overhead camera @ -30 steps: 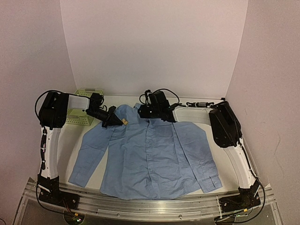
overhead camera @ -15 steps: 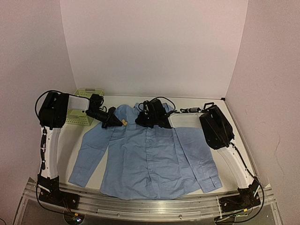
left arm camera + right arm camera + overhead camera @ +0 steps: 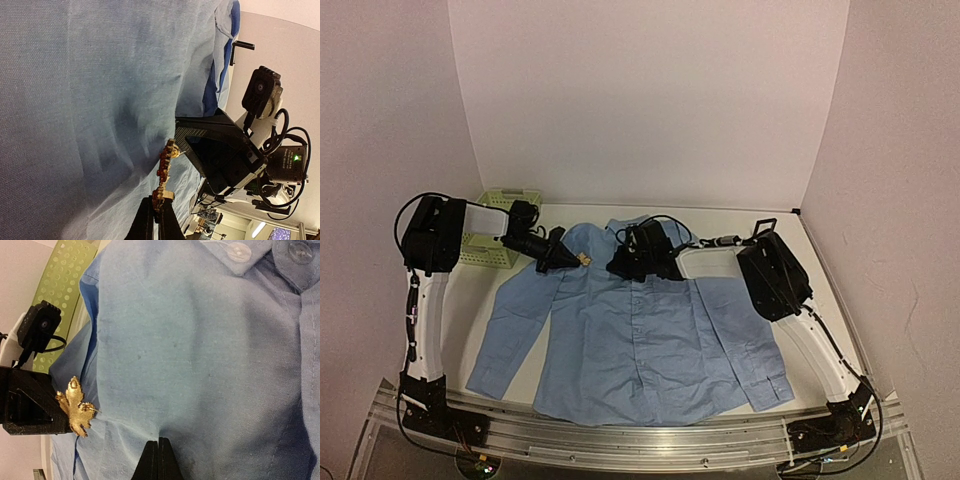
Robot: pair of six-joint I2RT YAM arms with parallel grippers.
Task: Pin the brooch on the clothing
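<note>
The light blue shirt (image 3: 640,340) lies flat on the table, collar toward the back. My left gripper (image 3: 574,259) hovers over the shirt's left shoulder, shut on the small gold and orange-red leaf brooch (image 3: 586,259). In the left wrist view the gripper (image 3: 156,200) holds the brooch (image 3: 165,167) by its lower end, edge-on, just above the fabric (image 3: 75,75). My right gripper (image 3: 614,267) is down on the shirt just right of the brooch. In the right wrist view it (image 3: 158,440) is shut on a pinched fold of fabric (image 3: 200,340), with the brooch (image 3: 76,410) to its left, pin showing.
A pale green perforated basket (image 3: 510,197) stands at the back left behind the left arm, and shows in the right wrist view (image 3: 65,285). White walls enclose the table on three sides. The shirt's sleeves spread toward both front corners.
My right arm has swung left and lowered, bringing its gripper closer to the brooch on the shirt's chest. The left gripper and brooch have barely moved.
</note>
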